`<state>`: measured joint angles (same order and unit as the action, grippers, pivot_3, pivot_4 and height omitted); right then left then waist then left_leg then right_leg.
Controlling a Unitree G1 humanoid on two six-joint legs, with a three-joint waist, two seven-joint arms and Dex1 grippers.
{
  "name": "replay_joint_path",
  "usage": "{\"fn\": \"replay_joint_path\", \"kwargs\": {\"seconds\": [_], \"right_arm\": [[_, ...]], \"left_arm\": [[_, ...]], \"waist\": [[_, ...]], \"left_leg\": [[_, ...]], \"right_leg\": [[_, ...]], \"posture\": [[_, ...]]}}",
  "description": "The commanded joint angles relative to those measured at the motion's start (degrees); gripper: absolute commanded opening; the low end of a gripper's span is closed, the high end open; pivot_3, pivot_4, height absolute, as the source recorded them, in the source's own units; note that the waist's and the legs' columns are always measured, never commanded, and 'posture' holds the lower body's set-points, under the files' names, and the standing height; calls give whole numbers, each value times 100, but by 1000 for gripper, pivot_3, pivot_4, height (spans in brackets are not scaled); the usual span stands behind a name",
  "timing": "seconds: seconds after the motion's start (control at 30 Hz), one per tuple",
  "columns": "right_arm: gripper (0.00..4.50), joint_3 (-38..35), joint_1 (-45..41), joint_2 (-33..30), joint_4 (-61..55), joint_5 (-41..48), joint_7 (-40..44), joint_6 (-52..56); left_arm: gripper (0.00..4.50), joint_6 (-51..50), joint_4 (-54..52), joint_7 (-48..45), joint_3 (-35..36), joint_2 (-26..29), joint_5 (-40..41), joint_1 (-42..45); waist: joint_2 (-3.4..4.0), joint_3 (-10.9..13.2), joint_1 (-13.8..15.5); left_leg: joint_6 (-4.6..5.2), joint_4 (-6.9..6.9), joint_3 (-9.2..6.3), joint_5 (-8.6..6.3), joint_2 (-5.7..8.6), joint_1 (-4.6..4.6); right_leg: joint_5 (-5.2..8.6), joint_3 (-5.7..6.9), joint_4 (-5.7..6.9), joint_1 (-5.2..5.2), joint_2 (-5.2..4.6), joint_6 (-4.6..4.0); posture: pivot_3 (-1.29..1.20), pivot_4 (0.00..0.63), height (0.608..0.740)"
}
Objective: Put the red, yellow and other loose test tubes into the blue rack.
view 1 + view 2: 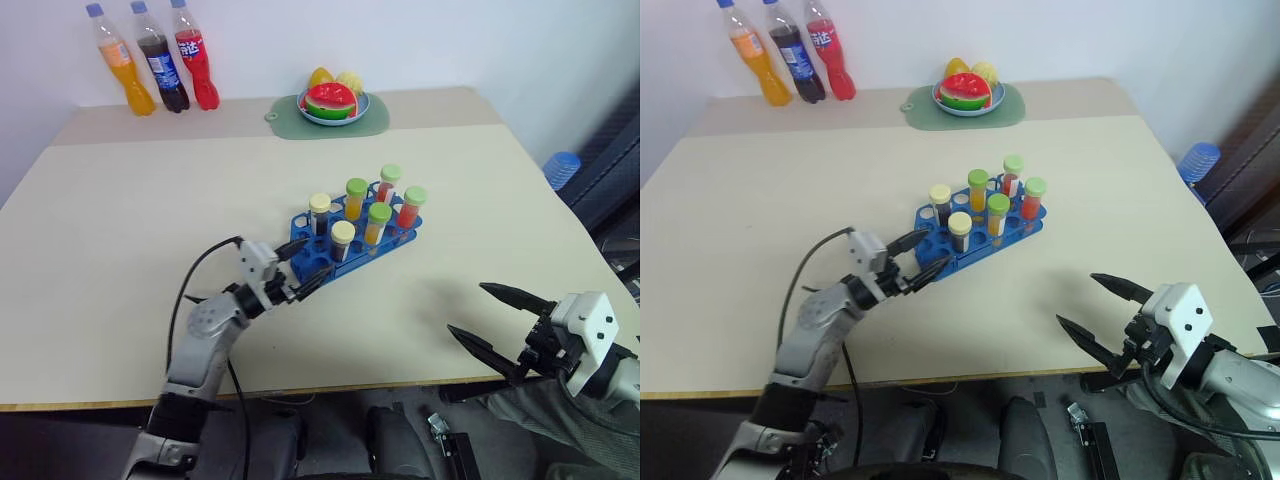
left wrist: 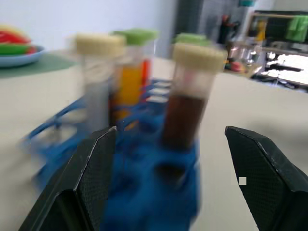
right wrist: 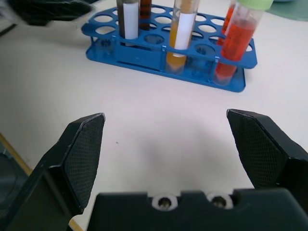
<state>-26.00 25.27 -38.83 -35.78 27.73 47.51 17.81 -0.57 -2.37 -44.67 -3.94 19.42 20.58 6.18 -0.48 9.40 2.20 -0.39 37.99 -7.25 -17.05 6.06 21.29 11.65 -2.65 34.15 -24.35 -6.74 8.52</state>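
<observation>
We judge the task essentially complete: no loose tube lies on the matte beige desk (image 1: 120, 220). Nearest us, the right gripper (image 1: 500, 320) hangs with its textured black fingers spread wide, holding nothing. The left gripper (image 1: 300, 268), also spread and holding nothing, sits just at the near end of the blue rack (image 1: 310, 252). This glossy plastic grid stands mid-desk, carrying six upright clear cylindrical test tubes (image 1: 343, 240), green- and cream-capped. Beyond stand three soda bottles (image 1: 160, 65).
</observation>
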Motion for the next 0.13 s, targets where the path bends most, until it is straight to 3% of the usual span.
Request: {"fn": "replay_joint_path", "kwargs": {"seconds": [0.03,0.13], "right_arm": [[4500,78,66,186,189,-175,-10,-371],[4500,136,46,249,300,-226,-9,-488]], "left_arm": [[3698,14,-418,-694,554,742,360,-654],[3698,-297,-698,-975,700,1161,649,-897]], "waist": [[3,0,-15],[8,3,4]], "left_leg": [[0,-4,0,0,-1,-1],[1,-5,1,-1,0,2]], "right_leg": [[1,0,1,-3,0,0],[1,-1,0,-5,-3,-2]], "posture": [[0,150,740],[0,150,740]]}}
